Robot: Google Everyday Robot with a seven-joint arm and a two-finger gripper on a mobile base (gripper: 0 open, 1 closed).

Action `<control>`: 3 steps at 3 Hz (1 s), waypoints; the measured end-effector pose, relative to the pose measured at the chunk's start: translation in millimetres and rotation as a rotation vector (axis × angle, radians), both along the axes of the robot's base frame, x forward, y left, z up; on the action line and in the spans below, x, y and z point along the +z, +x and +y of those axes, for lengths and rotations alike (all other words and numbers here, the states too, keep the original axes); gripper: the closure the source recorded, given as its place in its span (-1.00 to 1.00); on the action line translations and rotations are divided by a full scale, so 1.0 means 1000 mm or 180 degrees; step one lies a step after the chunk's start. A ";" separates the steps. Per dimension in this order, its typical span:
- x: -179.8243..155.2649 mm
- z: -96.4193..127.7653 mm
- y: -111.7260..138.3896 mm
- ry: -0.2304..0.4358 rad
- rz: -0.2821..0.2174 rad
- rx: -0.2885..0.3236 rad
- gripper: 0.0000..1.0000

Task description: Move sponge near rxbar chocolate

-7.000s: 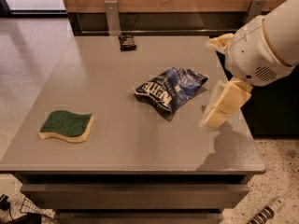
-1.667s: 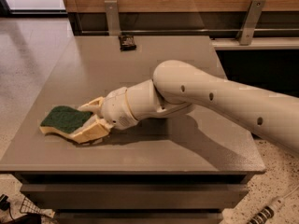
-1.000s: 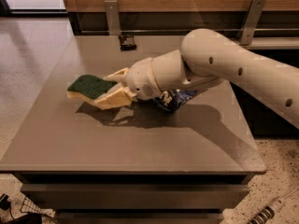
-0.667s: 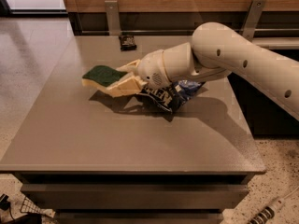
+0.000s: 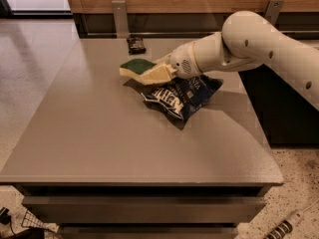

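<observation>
The sponge [image 5: 135, 66], pale yellow with a dark green top, is held in my gripper [image 5: 152, 71] above the table, left of the blue chip bag. The gripper's cream fingers are shut on the sponge's right end. The white arm reaches in from the right. The rxbar chocolate [image 5: 135, 44], a small dark flat bar, lies at the table's far edge, a short way beyond the sponge.
A crinkled blue chip bag [image 5: 182, 95] lies under and right of the gripper. The grey table [image 5: 99, 138] has a back rail with two metal brackets [image 5: 119, 15]. The table drops off to the floor at left and right.
The gripper closed on the sponge at the table's front left, lifted it and carried it right and toward the far edge, closer to the rxbar.
</observation>
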State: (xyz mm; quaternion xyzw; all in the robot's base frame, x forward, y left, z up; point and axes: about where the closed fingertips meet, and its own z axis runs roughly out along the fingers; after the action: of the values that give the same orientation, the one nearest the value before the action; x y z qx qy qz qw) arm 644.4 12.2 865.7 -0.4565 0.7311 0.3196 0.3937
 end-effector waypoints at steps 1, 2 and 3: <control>-0.003 -0.034 0.033 -0.0105 0.0150 -0.0326 1.00; -0.003 -0.062 0.062 -0.0155 0.0152 -0.0584 1.00; -0.004 -0.060 0.063 -0.0153 0.0144 -0.0593 1.00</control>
State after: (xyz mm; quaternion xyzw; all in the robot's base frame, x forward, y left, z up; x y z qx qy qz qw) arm 707.0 -48.2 861.9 -0.3885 0.7866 0.2742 0.3939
